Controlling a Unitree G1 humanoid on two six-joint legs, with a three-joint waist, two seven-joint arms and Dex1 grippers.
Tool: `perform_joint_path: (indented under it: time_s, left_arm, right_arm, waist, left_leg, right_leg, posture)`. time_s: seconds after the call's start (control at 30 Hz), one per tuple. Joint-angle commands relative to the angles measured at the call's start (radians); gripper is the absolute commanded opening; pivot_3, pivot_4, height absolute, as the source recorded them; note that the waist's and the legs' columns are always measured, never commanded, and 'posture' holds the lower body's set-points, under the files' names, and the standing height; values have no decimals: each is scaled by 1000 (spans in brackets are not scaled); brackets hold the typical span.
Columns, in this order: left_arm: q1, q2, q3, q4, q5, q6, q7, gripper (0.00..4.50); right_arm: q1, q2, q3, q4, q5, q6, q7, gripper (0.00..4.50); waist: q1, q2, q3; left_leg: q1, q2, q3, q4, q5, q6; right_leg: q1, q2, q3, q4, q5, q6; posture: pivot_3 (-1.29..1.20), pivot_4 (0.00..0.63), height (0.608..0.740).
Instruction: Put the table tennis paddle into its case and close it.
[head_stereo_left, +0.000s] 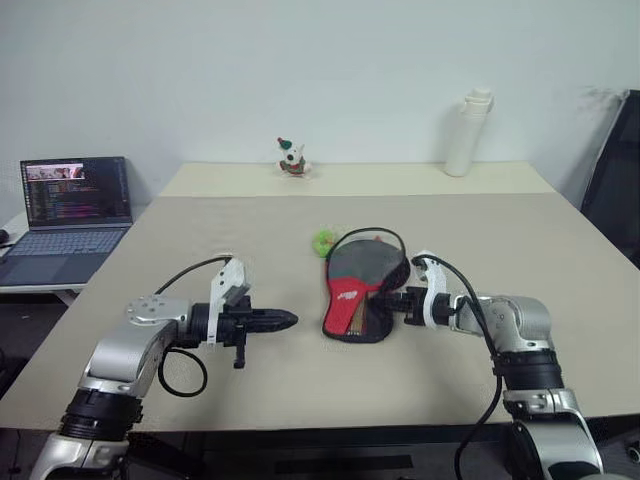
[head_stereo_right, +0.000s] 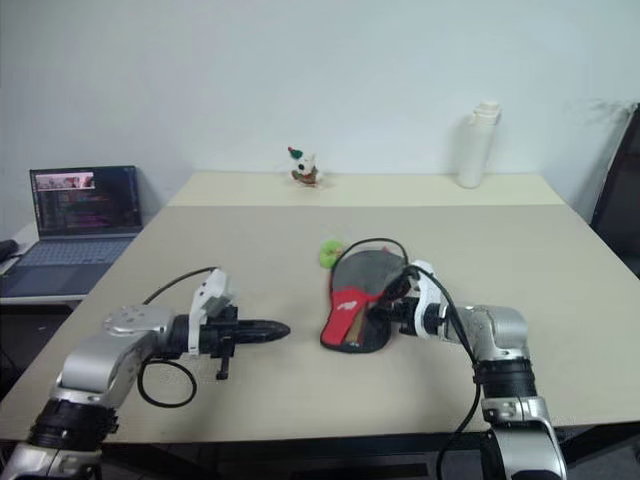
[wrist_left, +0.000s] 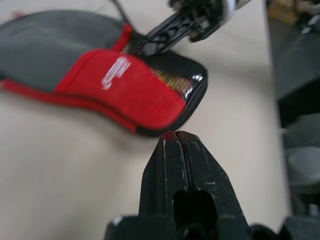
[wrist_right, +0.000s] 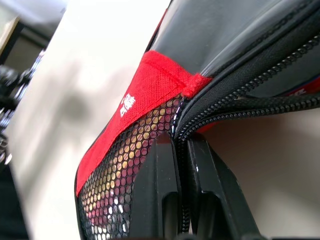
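The beige desk (head_stereo_left: 560, 300) carries the case (head_stereo_left: 356, 290) near its middle, between the two arms, tilted up at one edge with the red band and the mesh pocket toward the robot. The table tennis paddle itself I cannot make out; I judge it is already inside the case, because the pouch looks filled, but this is not sure. The zip edge is not yet fully shut: in the right wrist view the two rows of teeth stand apart near the mesh end. The right gripper (head_stereo_left: 398, 300) has its jaws closed on the edge of the case at the zip. The left gripper (head_stereo_left: 285, 320) has its jaws shut on nothing, pointing at the case from just beside it. The green pompom (head_stereo_left: 324, 240) lies at the far end. Closing the zip is left.
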Motion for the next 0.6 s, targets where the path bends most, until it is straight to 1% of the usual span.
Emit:
perform_joint_path:
  time_s: [0.03,0.17,0.33,0.6]
  left_arm:
    - [26,9,2,-80,-35,15,-2,0]
    - [61,12,-8,-116,-44,27,1,0]
    - [71,12,-15,-125,-44,26,-2,0]
    - [73,15,-34,-127,-42,18,-16,0]
  right_arm:
    - [48,4,-5,-131,57,63,-10,23]
    - [171,-8,-26,-262,96,150,-30,23]
    - [262,-23,-70,-373,139,232,-54,23]
    - [289,-35,-102,-408,158,263,-78,23]
  waist:
    - [0,0,0]
    - [1,0,0]
    - [2,0,0]
    - [2,0,0]
  left_leg:
    - [0,0,0,0,0,0]
    - [0,0,-1,0,0,0]
    - [0,0,-1,0,0,0]
    - [0,0,-1,0,0,0]
  right_leg:
    - [0,0,0,0,0,0]
    - [0,0,0,-1,0,0]
    - [1,0,-1,-1,-1,0]
    - [1,1,-1,-1,-2,2]
  posture:
    - [0,150,740]
    - [0,150,740]
    - [0,150,740]
    - [0,150,740]
